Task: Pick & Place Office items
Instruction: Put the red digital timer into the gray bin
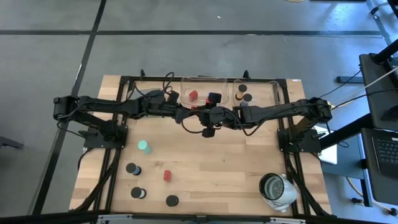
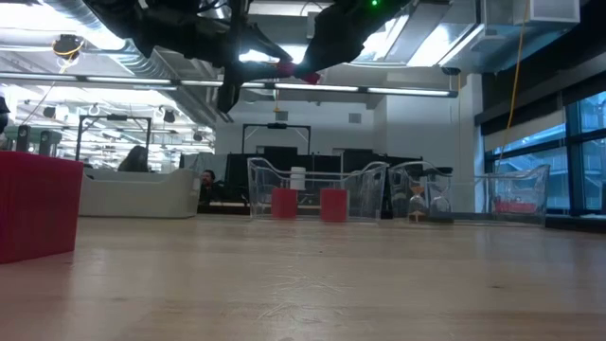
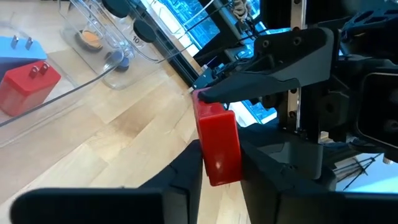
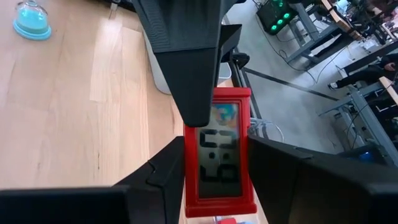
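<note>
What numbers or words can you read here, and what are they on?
Red clock, gripped by the right gripper and the left gripper: dark digits and a colon on its screen, seen sideways and partly covered. One looks like "6"; the rest cannot be read.
Clear tray: a small mark on the rim, which reads "10".
Nothing else is readable.

Two trays (image 1: 203, 93) are set side by side at the back of the table (image 1: 211, 168). Small pieces (image 1: 134, 169) are spread at the front left. A round container (image 1: 277, 188) is set at the front right.
</note>
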Robot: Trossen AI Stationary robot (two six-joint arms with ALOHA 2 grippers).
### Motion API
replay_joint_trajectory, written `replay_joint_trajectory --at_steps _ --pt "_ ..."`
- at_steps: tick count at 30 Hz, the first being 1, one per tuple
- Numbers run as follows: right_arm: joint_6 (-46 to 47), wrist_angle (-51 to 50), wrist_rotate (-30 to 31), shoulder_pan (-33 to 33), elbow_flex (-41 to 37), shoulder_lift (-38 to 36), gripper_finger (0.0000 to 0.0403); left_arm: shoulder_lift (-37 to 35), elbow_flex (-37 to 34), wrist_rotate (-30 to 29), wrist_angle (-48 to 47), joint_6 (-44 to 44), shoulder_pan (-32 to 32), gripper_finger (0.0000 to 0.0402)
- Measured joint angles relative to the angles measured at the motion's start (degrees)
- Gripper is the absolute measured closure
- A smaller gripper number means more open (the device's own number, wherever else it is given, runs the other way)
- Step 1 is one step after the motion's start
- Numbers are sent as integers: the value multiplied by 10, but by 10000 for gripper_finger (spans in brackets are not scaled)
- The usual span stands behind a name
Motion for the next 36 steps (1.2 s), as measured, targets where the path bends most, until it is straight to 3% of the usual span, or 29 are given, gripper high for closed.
replay_joint_trajectory --at_steps 7,13,21,26,36 --pt "-11 0 0 0 0 0 238 0 0 6 0 -2 5 318" --pt "8 -32 -27 -1 0 -4 171 0 0 13 0 1 16 325" --pt "99 -146 -121 0 0 -58 89 -1 0 9 -3 16 53 327" --pt "164 -223 -113 0 0 -105 87 -1 0 6 -30 47 94 330" --pt "278 -341 -112 0 0 -139 114 -15 0 6 -203 129 210 330"
